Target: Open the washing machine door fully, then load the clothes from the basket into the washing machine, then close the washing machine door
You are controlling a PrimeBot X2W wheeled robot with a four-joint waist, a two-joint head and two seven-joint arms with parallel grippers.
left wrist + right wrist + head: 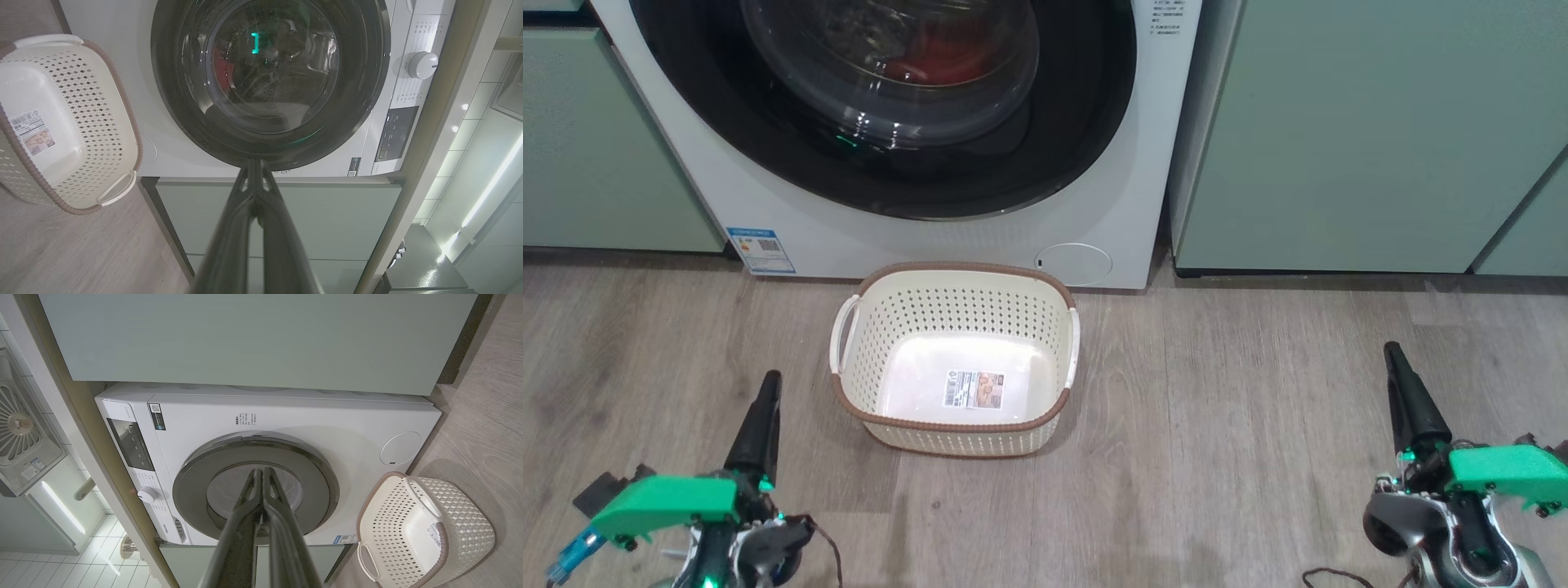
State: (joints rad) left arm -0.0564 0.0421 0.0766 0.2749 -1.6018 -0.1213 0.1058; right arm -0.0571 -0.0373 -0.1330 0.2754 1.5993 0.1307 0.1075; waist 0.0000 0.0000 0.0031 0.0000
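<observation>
The washing machine [1111, 212] stands straight ahead, its door [1086, 122] shut flat against the front. Through the glass bowl I see red clothes [935, 61] lying inside the drum; they also show as a red patch [220, 67] in the left wrist view. On the floor before the machine sits the basket [964, 271], with just a label on its bottom. My left gripper [770, 382] is shut and holds nothing, low at the basket's left. My right gripper [1393, 353] is shut and holds nothing, well off to the basket's right. Each wrist view looks along shut fingers [254, 165] [261, 473] toward the door.
Pale green cabinets [1339, 139] flank the machine on both sides. The white dial [422, 64] and dark control panel [394, 132] sit at the machine's top. Bare wood floor [1241, 425] lies between the basket and my right gripper.
</observation>
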